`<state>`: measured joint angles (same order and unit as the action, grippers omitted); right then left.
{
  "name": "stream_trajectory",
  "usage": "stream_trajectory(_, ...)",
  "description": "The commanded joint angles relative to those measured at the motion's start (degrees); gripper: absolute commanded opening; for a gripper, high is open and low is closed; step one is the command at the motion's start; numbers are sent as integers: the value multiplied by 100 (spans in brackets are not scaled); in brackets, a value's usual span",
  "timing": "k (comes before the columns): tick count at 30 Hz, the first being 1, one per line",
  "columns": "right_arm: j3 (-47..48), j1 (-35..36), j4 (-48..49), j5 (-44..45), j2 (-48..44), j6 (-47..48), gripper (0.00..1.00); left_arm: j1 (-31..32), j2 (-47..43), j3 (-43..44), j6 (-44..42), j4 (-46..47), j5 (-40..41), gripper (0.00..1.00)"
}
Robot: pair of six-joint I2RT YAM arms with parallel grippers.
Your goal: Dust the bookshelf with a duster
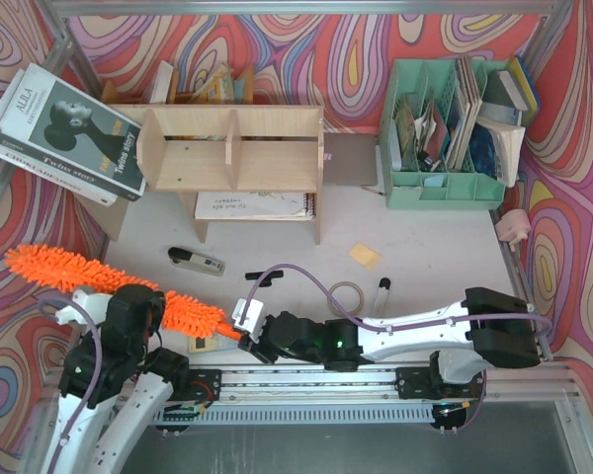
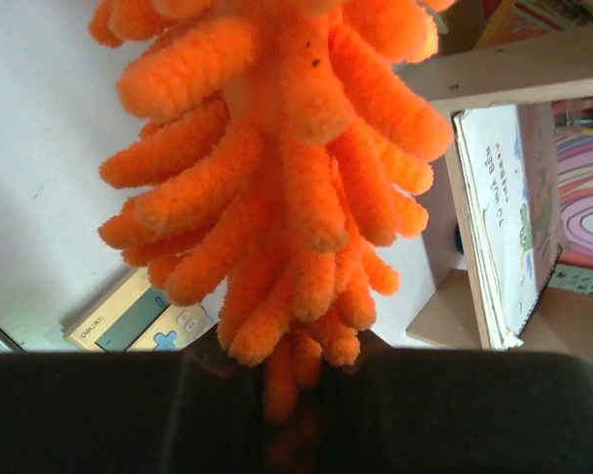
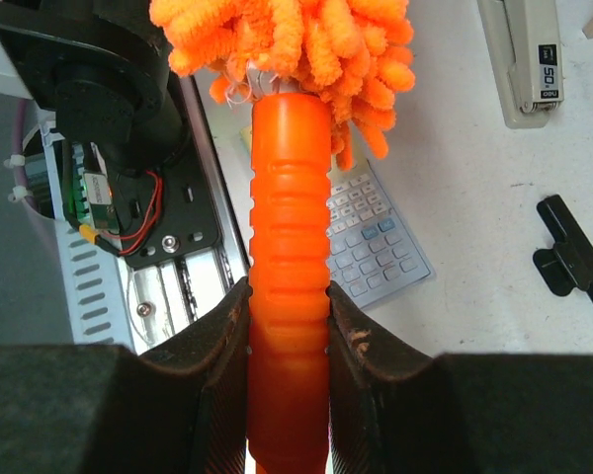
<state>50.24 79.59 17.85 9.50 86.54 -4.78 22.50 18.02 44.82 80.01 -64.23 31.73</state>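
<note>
Bright-orange fluffy microfibre duster [image 1: 64, 270] stretches slantwise over the table's near-left corner, well apart from the light plywood bookshelf [image 1: 232, 148] at the back. Left gripper [image 1: 143, 301] sits mid-head, right gripper [image 1: 247, 338] at the handle end. Left wrist: jaws narrowed onto fluff strands. Right wrist: jaws clamped tight on the ribbed orange handle [image 3: 289, 197], above a grey-and-beige calculator [image 3: 376, 247].

The bookshelf [image 1: 232, 148] is seen at the rear of the desk [image 1: 445, 247], with a large book [image 1: 64, 133] propped at its left and a file organizer [image 1: 440, 148] to its right. A notebook [image 1: 252, 205] is tucked beneath it and a stapler [image 1: 196, 262] lies before it. The duster [image 1: 59, 269] is stretched across the near left corner, above a calculator [image 3: 376, 247].
</note>
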Motion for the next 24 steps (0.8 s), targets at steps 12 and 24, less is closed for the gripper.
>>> stream_trajectory(12,683,-9,602,544,527,29,36,17,-483,-350,1087,-617,-385,0)
stream_trajectory(24,925,-18,723,579,751,44,48,9,-624,-374,1226,-635,-445,0)
